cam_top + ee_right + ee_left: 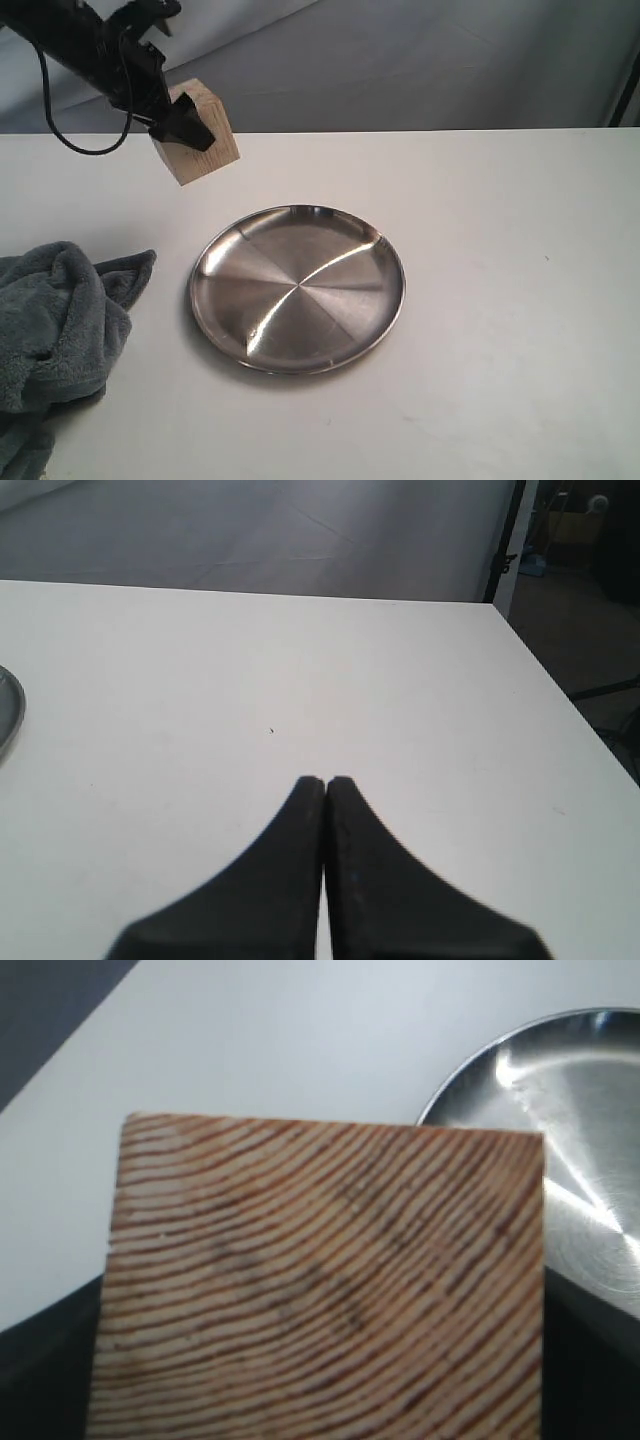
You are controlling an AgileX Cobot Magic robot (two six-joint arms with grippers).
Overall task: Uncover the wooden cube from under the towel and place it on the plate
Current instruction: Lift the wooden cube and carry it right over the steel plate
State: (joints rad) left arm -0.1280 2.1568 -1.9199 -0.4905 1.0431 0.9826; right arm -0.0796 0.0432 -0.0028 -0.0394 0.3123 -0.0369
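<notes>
**A:** Where was the wooden cube (200, 165)?

**B:** Off the surface (500, 300). It was pinched in the left hand (185, 125) and held in the air beyond the far-left edge of the plate (297, 290), near it but not over it. The towel (60, 320) lay bunched at the near left, well apart from both.

**A:** What about the grip?

**B:** The fingers were spread wide and clamped on opposite side faces. The cube hung tilted with one corner lowest. The wrist view showed end grain filling most of the picture.

**A:** How would it handle?

**B:** I judged it light, stiff and impossible to crush. Bare wood gives the pads fair friction, but the tilt suggested it could pivot between them. The best hold would be flat on two opposite faces near their middle, never on edges or corners.

**A:** Any risk at the plate?

**B:** The steel was hard and slick. A dropped cube would likely bounce or skid, so it should be released low and level.

**A:** And the right hand (326, 790)?

**B:** It was pressed together with nothing in it, over bare surface.
</notes>
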